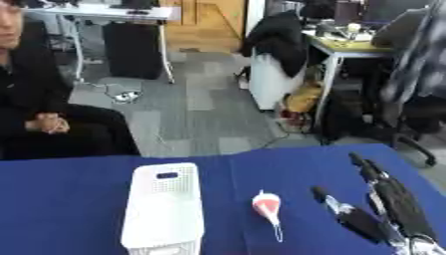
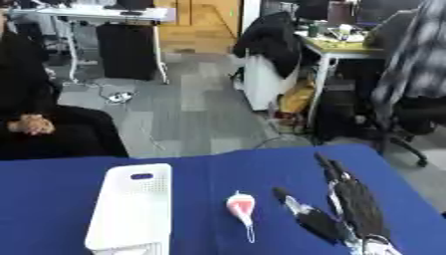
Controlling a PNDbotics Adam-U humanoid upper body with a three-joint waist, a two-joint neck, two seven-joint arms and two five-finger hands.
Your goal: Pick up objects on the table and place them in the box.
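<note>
**Right hand open beside the pink thing, grab not yet made**

Right hand lies over the blue table, fingers straight and spread, thumb splayed toward the robot's left; holding nothing. Left hand not in view. The small pink-and-white thing w/ a thin tail sits just left of the thumb tip, not touching. White perforated box is further left of the fingers, beyond the pink thing, standing apart from it.

To do it well, I'd judge: slide the hand left till thumb and fingers sit either side of the rounded body, not the thin tail, then close. Carry it over the box rim before letting go.

Table is a flat blue cloth, otherwise bare. Behind: grey carpet, desks, office chairs, a jacket over one.
</note>
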